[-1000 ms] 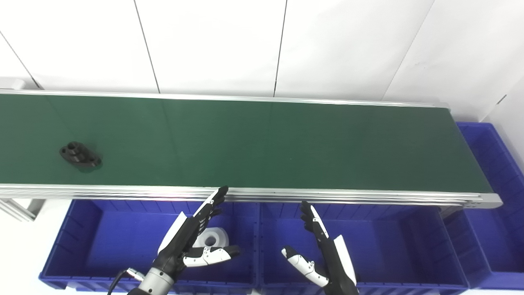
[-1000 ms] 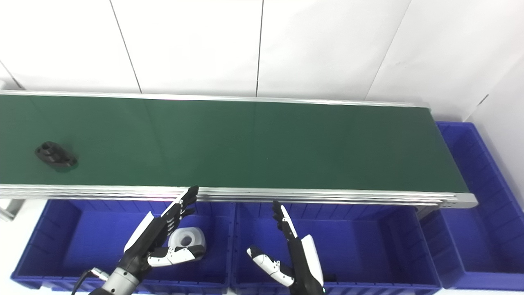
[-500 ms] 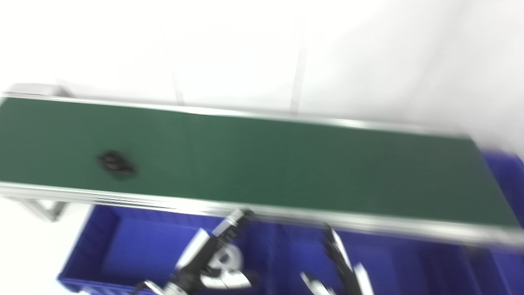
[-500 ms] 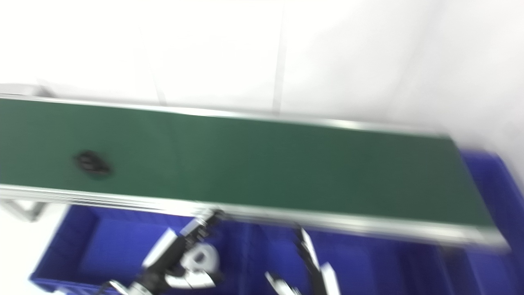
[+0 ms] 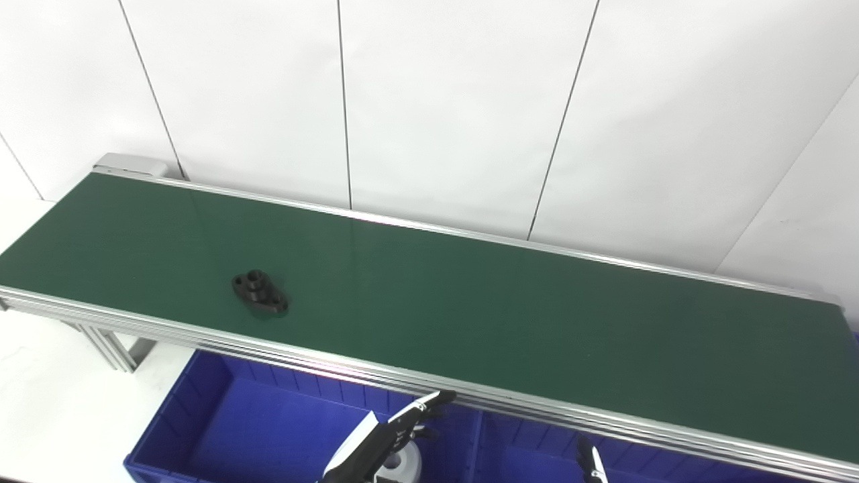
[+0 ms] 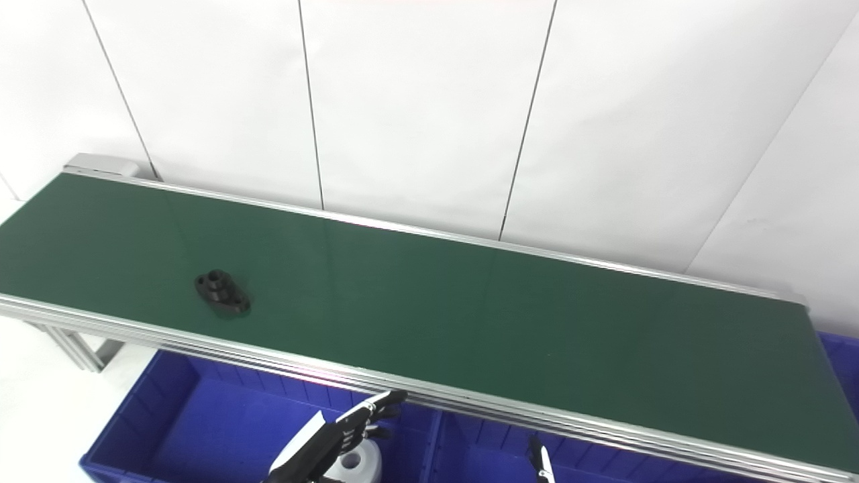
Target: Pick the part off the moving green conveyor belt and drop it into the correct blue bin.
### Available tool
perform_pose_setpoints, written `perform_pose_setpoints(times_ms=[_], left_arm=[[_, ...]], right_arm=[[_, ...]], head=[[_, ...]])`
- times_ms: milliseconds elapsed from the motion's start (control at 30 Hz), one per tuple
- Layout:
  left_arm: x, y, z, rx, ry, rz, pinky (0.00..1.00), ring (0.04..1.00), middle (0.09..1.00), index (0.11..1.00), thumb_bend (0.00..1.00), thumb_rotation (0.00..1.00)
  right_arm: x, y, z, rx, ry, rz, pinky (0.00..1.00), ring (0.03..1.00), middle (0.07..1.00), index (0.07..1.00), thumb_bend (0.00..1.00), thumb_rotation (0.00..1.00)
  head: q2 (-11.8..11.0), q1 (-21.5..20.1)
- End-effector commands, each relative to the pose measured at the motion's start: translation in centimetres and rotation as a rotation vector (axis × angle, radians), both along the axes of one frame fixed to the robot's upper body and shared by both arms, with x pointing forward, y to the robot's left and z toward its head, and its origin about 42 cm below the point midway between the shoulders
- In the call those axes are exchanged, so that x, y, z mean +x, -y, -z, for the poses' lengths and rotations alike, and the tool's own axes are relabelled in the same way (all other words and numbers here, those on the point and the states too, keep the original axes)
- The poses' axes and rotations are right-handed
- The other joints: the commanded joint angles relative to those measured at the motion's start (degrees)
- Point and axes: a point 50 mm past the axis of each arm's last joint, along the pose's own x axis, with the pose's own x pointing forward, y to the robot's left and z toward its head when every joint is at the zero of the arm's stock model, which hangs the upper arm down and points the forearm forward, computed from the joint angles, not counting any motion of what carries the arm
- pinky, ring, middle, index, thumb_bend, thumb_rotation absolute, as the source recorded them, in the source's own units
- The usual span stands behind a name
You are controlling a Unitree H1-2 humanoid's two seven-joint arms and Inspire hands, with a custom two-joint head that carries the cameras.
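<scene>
A black flanged part lies on the green conveyor belt, near its front edge and towards its left end. My left hand is open with fingers spread, low over the left blue bin, just below the belt's front rail and to the right of the part. It holds nothing. Of my right hand only straight fingertips show at the bottom edge, over the middle blue bin; nothing shows in it.
A white round part lies in the left bin under my left hand. A further blue bin stands at the belt's right end. The aluminium frame leg stands at the left. White wall panels rise behind.
The camera has tilted up and swung left, so both hands sit lower in the picture. The black part looks a little further right along the belt, nearer my left hand.
</scene>
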Motion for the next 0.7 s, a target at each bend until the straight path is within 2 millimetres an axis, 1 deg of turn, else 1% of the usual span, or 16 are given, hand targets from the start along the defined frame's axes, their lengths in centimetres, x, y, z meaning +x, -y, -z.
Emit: perform_pose_setpoints(times_ms=[0,67,167,200,300,400,433,667], left_arm=[[0.58,0.44,-0.96,-0.025,0.081,-0.004,0.8,0.89,0.935,0.897,0.84,0.26],[0.62,0.5,-0.88,-0.027,0.08,-0.005,0.77,0.879,0.928,0.894,0.84,0.26],[0.66,0.57,-0.81,-0.036,0.078,-0.005,0.77,0.877,0.928,0.891,0.85,0.25],[0.68,0.57,-0.74,-0.036,0.08,-0.005,0.78,0.879,0.928,0.891,0.85,0.25],[0.72,0.57,-0.55,-0.031,0.089,-0.004,0.78,0.883,0.924,0.89,0.85,0.25],[0.74,0.61,-0.41,-0.028,0.097,-0.001,0.76,0.866,0.916,0.892,0.85,0.26],[0.74,0.63,-0.4,-0.026,0.099,-0.001,0.76,0.863,0.914,0.892,0.85,0.26],[0.91,0.74,-0.33,-0.031,0.099,0.001,0.73,0.852,0.912,0.89,0.85,0.24]], right_arm=[[0.32,-0.2,-0.74,0.019,0.07,-0.003,0.96,0.966,0.974,1.0,0.7,0.75],[0.32,-0.18,-0.71,0.022,0.066,-0.001,0.96,0.969,0.976,1.0,0.71,0.75],[0.31,-0.12,-0.64,0.029,0.061,0.003,0.96,0.971,0.978,1.0,0.72,0.75],[0.31,-0.1,-0.61,0.029,0.062,0.004,0.96,0.97,0.977,1.0,0.72,0.75],[0.33,-0.05,-0.57,0.033,0.065,0.009,0.96,0.965,0.972,1.0,0.71,0.74],[0.32,0.01,-0.62,0.036,0.064,0.019,0.97,0.969,0.969,1.0,0.73,0.73],[0.31,0.04,-0.64,0.036,0.063,0.021,0.97,0.97,0.97,1.0,0.73,0.73],[0.47,0.2,-0.72,0.031,0.085,0.021,0.94,0.964,0.971,1.0,0.72,0.74]], head=[[-0.25,-0.02],[-0.76,-0.22],[-0.78,-0.35],[-1.37,-0.92],[-2.03,-1.18],[-2.41,-1.12],[-2.86,-1.08],[-2.99,-1.32]])
